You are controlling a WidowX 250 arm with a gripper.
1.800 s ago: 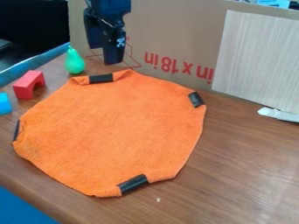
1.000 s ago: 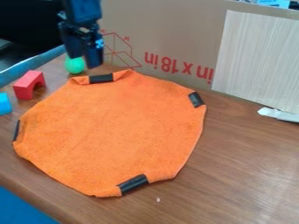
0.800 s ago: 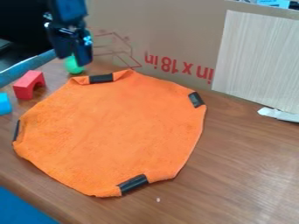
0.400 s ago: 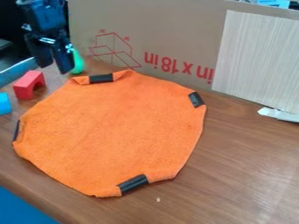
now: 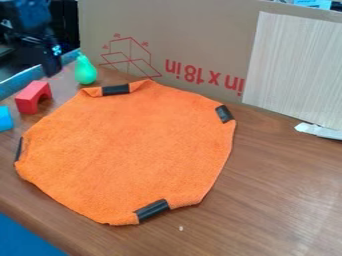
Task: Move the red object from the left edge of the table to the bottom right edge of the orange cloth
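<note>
Pincer (image 5: 45, 61): at the far left, above the table's (image 5: 274, 195) edge strip (image 5: 20, 81), a little beyond the red arch block. Apart or together: cannot tell; the dark background hides too much. No contact with the block is seen.

Red arch block (image 5: 31, 96): stands on the wood near the left edge, apart from the orange cloth (image 5: 127, 150). Handling estimate: light, stiff, probably painted wood or hard foam; not fragile. Flat faces may be slightly slick, so a skewed grip could let it swivel. Suggested hold: from above, across its thickness at the bridge, one side on each arched face; gripping by a single leg risks tipping it.

Outward: the blue block (image 5: 5, 118) sits just nearer, close enough to be nudged in a wide approach. The green pear (image 5: 85, 70) stands farther off and to the right. Goal: the cloth's near right edge, right of the near tape strip (image 5: 152, 210); the soft fabric might ruck if the block is dragged.

Change against the frame 0.4 s earlier: pincer shifts left; the pear, partly covered then, is now uncovered. Red block, blue block and cloth keep their places. Transfer not begun.
</note>
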